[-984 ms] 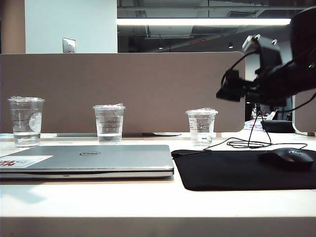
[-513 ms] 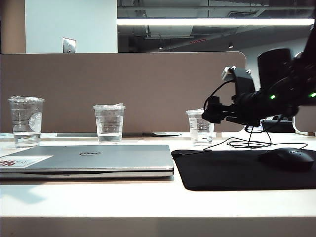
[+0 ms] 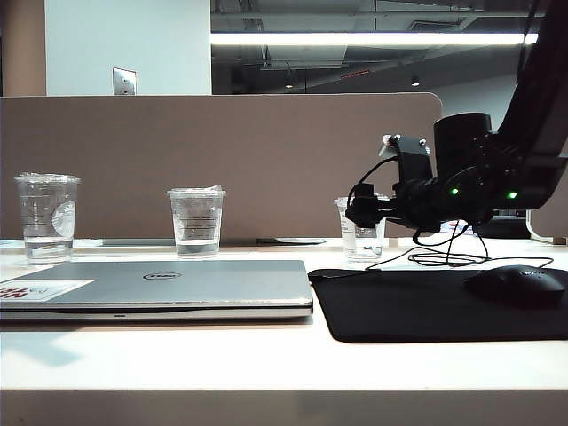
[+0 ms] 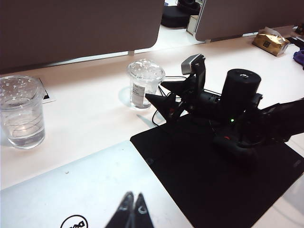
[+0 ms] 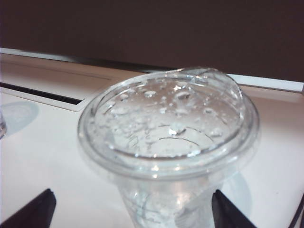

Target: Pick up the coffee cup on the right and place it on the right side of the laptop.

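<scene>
Your right gripper (image 4: 164,97) stood wide open just beside the coffee cup (image 4: 144,83); your left gripper (image 4: 130,214) hung closed, empty, above the laptop (image 4: 80,194).

Coffee cup (image 3: 359,232) partly hidden behind right hand (image 3: 357,211).

A black mouse pad (image 3: 444,306) lies on the white surface (image 3: 266,359), with a black mouse (image 3: 517,286) at its 3 o'clock end. At 9 o'clock stands a clear cup with a round white patch (image 3: 47,217); near 11 o'clock, a clear cup with horizontal lines (image 3: 196,221). Black cables (image 3: 461,257) lie behind the pad, before a brown partition (image 3: 222,160).
</scene>
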`<state>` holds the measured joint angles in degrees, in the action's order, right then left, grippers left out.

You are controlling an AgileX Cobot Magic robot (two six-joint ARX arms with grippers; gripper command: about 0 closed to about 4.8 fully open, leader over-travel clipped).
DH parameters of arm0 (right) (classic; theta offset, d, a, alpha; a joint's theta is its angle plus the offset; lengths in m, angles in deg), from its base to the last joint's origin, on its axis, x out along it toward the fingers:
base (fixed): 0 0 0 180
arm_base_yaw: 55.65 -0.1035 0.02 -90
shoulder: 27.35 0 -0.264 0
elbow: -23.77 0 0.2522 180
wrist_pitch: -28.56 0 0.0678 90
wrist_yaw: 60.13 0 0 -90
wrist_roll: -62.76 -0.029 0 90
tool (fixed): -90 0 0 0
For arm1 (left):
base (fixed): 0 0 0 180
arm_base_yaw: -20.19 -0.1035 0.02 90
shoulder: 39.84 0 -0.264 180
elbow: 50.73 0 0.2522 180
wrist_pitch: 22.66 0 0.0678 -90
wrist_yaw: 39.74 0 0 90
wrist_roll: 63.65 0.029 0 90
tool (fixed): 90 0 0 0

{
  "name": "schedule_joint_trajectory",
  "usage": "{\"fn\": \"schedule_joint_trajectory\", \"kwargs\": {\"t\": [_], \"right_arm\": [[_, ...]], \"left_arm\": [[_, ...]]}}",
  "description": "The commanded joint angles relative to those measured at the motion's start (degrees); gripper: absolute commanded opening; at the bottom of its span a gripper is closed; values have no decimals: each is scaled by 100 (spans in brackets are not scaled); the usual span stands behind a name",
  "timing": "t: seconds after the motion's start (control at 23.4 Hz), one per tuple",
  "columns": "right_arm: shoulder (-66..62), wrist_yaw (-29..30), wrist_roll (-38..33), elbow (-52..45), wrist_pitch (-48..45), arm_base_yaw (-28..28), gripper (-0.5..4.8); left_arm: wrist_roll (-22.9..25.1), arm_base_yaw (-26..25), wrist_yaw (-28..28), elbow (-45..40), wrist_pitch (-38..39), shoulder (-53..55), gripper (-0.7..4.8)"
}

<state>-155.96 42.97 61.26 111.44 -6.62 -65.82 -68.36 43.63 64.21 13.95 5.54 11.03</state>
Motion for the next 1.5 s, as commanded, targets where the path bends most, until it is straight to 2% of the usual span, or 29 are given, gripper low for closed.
{"fn": "schedule_joint_trajectory", "kwargs": {"t": [0.04, 1.5], "right_arm": [[-107, -105, 2, 184, -48, -2, 479], [-1373, -160, 7, 1976, 400, -11, 479]], "left_arm": [[17, -2, 44, 39, -35, -7, -6], [17, -2, 24, 37, 7, -7, -5]]}}
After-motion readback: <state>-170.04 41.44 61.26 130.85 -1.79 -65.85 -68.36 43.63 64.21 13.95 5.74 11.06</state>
